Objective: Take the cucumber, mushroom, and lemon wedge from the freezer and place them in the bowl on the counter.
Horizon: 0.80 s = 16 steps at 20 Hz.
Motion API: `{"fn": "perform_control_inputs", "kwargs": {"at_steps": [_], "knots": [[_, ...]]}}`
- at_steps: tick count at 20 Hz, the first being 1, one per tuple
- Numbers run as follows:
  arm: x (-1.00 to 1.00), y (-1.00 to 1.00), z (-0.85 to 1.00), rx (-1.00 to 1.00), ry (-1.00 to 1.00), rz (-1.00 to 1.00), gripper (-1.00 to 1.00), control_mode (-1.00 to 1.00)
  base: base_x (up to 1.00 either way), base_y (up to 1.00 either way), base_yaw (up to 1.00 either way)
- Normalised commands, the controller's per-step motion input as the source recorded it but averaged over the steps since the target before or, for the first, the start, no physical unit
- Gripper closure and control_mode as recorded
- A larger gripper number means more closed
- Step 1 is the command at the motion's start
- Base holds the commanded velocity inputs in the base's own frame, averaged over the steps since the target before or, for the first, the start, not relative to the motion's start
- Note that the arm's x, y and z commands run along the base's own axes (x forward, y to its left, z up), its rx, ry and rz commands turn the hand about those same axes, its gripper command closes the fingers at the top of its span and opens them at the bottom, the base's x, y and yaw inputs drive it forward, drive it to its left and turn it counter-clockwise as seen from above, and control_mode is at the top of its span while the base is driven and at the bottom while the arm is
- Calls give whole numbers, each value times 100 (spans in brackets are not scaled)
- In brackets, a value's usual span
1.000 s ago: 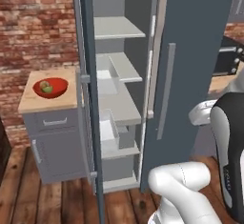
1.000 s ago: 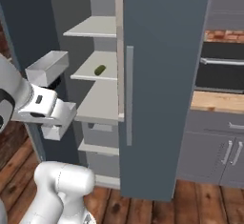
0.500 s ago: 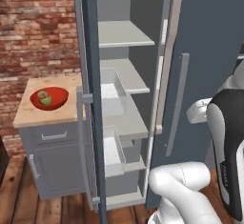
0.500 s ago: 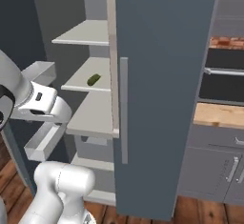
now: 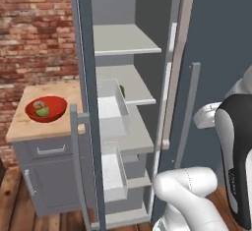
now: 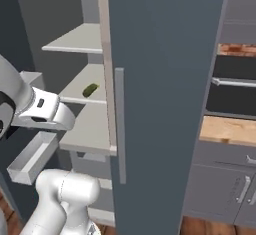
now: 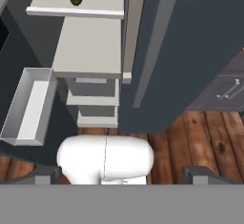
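Cucumber (image 6: 90, 90) lies alone on a middle shelf (image 6: 85, 81) of the open freezer (image 5: 123, 43), well apart from the red bowl (image 5: 46, 109), which sits on the table (image 5: 22, 122) left of the freezer with small food pieces in it. Claw (image 7: 121, 176) has its fingertips wide apart, holding nothing, aimed down at the floor (image 7: 200, 137).

Tall slate-blue freezer (image 5: 216, 33) showing pale grey shelves, grey bar handle. Small dark green oblong cucumber (image 6: 90, 90) lying on pale shelf. Glossy red round bowl (image 5: 55, 108) holding yellow-green piece, sitting on light beige wood-grain surface (image 5: 29, 127) over grey cabinet. Red-brown brick wall (image 5: 34, 28) showing behind. Reddish-brown plank floor (image 7: 200, 137) showing below.
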Motion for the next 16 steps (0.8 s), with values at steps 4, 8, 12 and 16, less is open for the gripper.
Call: {"fn": "perform_control_inputs", "kwargs": {"at_steps": [4,8,12,16], "knots": [[0,0,0,0,0,0,-100,100,73,0,0],[0,0,0,0,0,0,-100,100,49,0,0],[0,0,0,0,0,0,-100,100,58,32,-8],[0,0,0,0,0,0,-100,100,15,19,-7]]}}
